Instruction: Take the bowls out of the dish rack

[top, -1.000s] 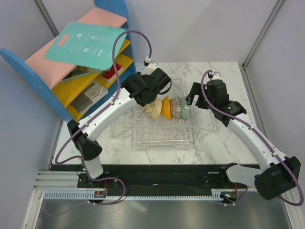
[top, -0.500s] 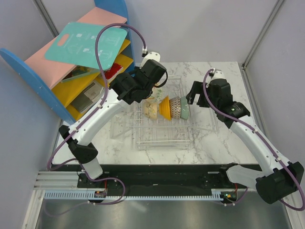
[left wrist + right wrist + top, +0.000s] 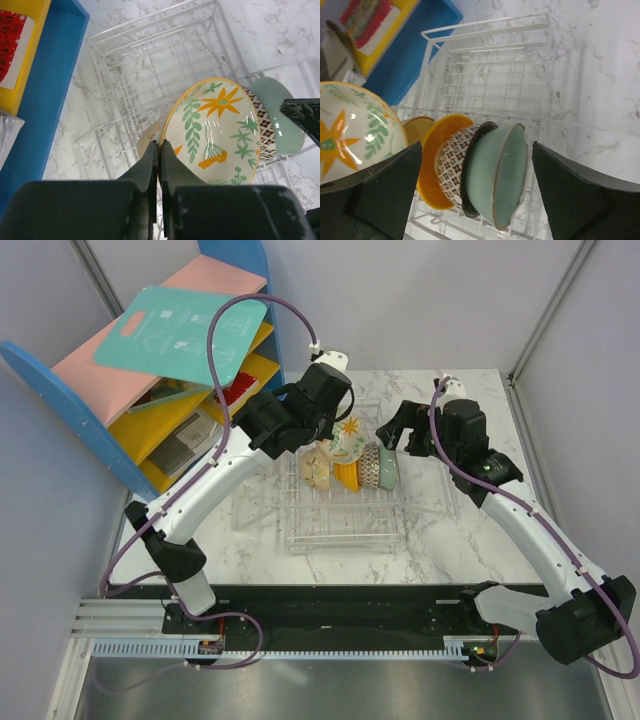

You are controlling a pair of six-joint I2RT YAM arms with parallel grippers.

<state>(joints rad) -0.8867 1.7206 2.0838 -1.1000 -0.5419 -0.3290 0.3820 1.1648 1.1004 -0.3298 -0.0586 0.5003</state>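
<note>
While the left gripper (image 3: pixel 160 150) pinches the rim of a cream floral bowl (image 3: pixel 215 132), holding it tilted above the dish rack (image 3: pixel 150 50), the right gripper (image 3: pixel 477 150) hangs with its fingers spread wide near the mint green bowl (image 3: pixel 500 170), not touching it. That bowl stands on edge in the rack, nested against the mesh-patterned bowl (image 3: pixel 452 172) and the orange bowl (image 3: pixel 432 160).

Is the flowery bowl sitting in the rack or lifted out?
Lifted out. The left pincer grips the flowery bowl by its rim, above the other bowls standing in the rack.
</note>
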